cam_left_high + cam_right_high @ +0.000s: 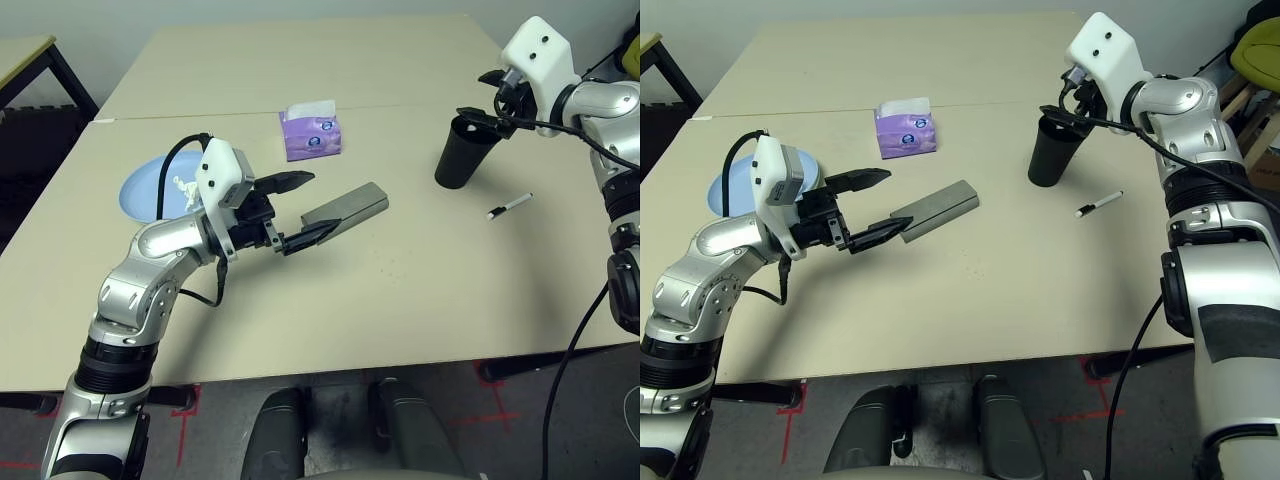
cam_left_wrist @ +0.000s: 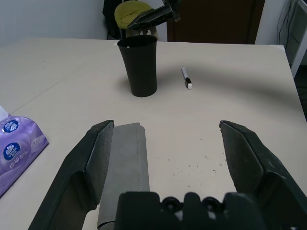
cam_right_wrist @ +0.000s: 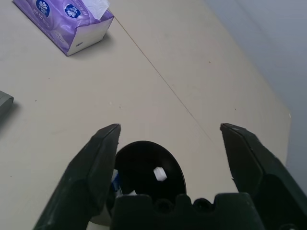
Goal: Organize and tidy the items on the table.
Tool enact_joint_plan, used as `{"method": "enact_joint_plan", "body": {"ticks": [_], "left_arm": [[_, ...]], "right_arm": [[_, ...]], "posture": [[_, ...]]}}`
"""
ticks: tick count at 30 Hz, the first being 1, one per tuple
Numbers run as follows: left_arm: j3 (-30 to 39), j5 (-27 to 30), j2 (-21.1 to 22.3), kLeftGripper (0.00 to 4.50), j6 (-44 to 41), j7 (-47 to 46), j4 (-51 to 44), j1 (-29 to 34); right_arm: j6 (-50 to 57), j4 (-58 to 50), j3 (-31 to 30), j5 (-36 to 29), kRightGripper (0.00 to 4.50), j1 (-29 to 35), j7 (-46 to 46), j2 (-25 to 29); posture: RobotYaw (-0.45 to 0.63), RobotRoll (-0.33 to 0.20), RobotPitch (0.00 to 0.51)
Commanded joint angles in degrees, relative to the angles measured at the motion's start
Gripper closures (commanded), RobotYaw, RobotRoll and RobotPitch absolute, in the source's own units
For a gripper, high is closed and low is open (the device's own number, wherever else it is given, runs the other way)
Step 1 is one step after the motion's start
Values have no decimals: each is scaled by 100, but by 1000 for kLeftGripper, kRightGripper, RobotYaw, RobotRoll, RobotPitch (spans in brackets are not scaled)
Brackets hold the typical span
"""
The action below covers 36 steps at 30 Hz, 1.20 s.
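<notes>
Pale beige table [image 1: 420,300] with a seam across it carries everything. At the left lies the light blue plate [image 1: 145,185] with a crumpled white paper wad [image 1: 183,187]; just beside it the left gripper [image 1: 300,210] hangs spread wide, holding nothing, one finger over the near end of the grey glasses case [image 1: 350,208]. A purple tissue pack [image 1: 312,135] sits behind. Further right the right gripper [image 1: 487,98] stands wide and empty directly above the black cup [image 1: 462,152], which has a pen end inside. The remaining white pen [image 1: 510,206] lies just right of the cup, pointing slantwise toward it, nearest the right arm, with bare table around it.
</notes>
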<state>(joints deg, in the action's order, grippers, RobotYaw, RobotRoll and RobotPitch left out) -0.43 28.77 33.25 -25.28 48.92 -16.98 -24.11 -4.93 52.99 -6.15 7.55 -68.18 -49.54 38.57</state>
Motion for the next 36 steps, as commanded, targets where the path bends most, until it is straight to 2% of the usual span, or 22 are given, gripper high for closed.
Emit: {"method": "enact_joint_plan", "body": {"ticks": [1,4,8,12,15,17,22,30,36], "left_arm": [[-22,-62,31,0,0,15,26,-32],[-25,-73,31,0,13,25,56,-49],[-27,-83,26,0,17,36,83,-70],[-37,-95,15,0,27,41,90,-68],[-36,-93,11,0,17,45,84,-64],[-46,-98,3,0,11,40,85,-70],[-29,-92,25,0,-2,40,44,-39],[34,-35,58,0,-90,-16,-116,35],[65,1,65,0,-171,-79,-261,138]], "right_arm": [[16,-185,-12,-48,25,-91,-390,131],[256,-579,36,-321,25,-141,-1148,225],[1011,-1637,-107,-729,25,144,-2664,660],[1641,-2346,-357,-841,25,494,-3789,1199],[1714,-2569,-591,-763,25,808,-4255,1521],[1619,-2490,-872,-735,25,918,-4296,1705],[757,-1557,-1381,36,25,862,-4273,1774],[-768,229,-2102,1407,25,148,-3580,1384],[-1542,1168,-2526,2225,25,-410,-3045,1056]], "posture": [[-14,0,111],[-20,0,112],[-22,0,112],[-23,0,112],[-23,0,112],[-24,0,115],[-13,0,118],[8,0,128],[31,0,133]]}}
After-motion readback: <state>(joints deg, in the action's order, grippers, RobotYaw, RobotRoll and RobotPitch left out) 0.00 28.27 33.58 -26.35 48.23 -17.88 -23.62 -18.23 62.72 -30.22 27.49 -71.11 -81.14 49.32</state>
